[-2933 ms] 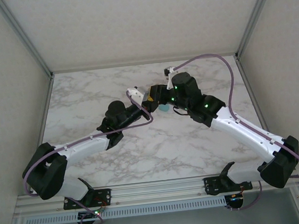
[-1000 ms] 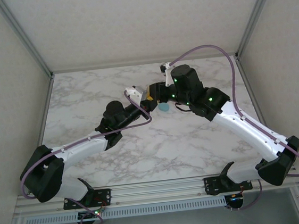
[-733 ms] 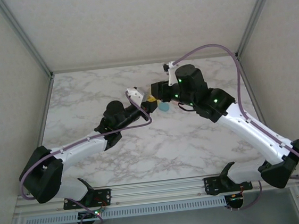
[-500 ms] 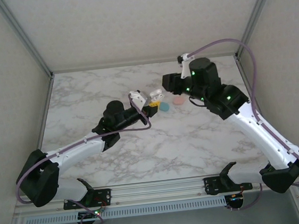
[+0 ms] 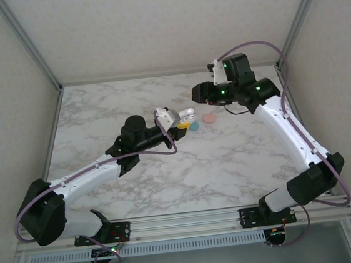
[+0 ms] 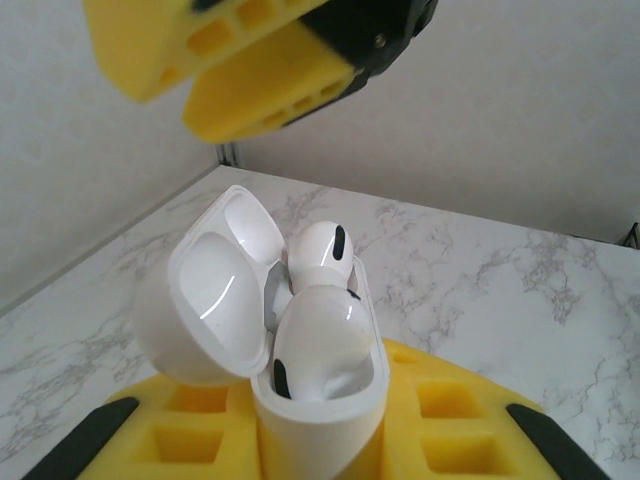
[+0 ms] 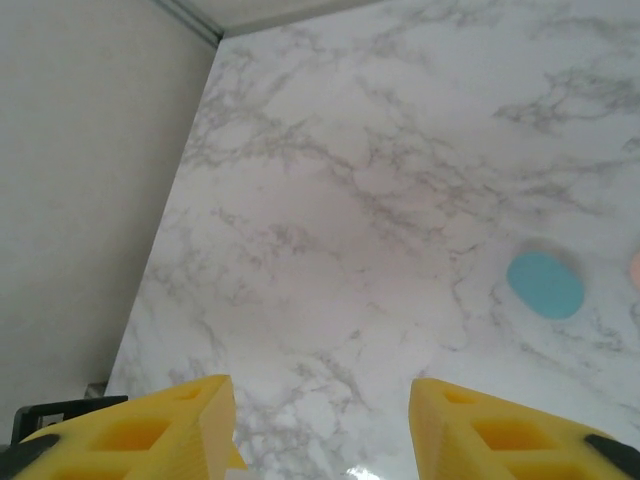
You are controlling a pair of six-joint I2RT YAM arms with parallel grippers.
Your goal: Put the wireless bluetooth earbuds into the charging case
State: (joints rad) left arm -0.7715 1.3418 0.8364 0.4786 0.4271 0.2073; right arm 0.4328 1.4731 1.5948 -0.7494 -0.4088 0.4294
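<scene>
Above the counter (image 5: 229, 163), left fingers (image 6: 460, 415) clamp the open white charging case (image 6: 325, 420), two white earbuds (image 6: 320, 255) seated inside; right fingers (image 7: 160, 430) stand apart, empty, a teal oval (image 7: 545, 284) lying beyond.

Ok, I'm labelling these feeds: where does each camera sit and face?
Top external: fixed above and behind the arms, looking down on the marble table; both arms show, with left gripper and right gripper.
Left wrist: on the left arm, looking along its yellow fingers at the open white case they grip, earbuds inside.
Right wrist: on the right arm, looking down past its open gripper at the table and a teal oval.
Shared: top and right wrist both see the teal oval; top and left wrist, the white case.
</scene>
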